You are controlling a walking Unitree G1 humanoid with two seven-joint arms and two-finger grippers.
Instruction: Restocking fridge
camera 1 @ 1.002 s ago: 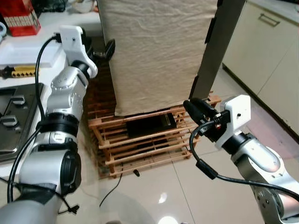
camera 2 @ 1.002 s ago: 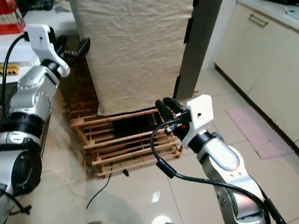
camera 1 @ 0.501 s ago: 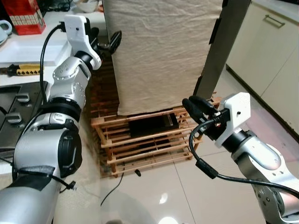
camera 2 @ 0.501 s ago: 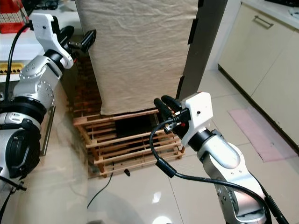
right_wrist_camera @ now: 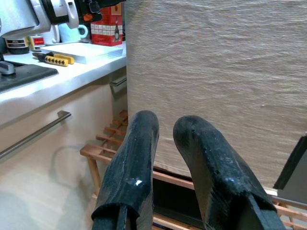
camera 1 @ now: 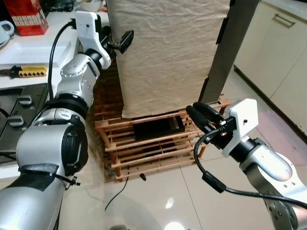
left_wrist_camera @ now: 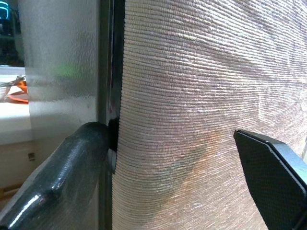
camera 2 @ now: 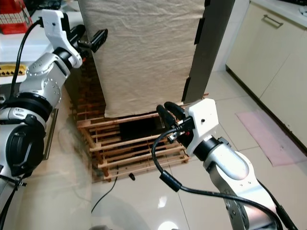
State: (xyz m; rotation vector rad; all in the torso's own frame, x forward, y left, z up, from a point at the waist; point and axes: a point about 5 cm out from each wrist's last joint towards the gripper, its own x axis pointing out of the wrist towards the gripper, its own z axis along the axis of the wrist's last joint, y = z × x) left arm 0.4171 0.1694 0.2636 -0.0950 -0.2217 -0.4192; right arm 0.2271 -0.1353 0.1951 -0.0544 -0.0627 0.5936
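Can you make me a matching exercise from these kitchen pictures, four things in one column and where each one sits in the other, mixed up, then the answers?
Things:
1. left gripper
2. right gripper
3. red box
4. wooden rack

Places:
A. on the floor under the cloth-covered fridge
B. far back on the white counter
C. open at the fridge's upper left edge
D. low, near the fridge's bottom right corner

Pairs: 1-C, 2-D, 3-B, 4-A
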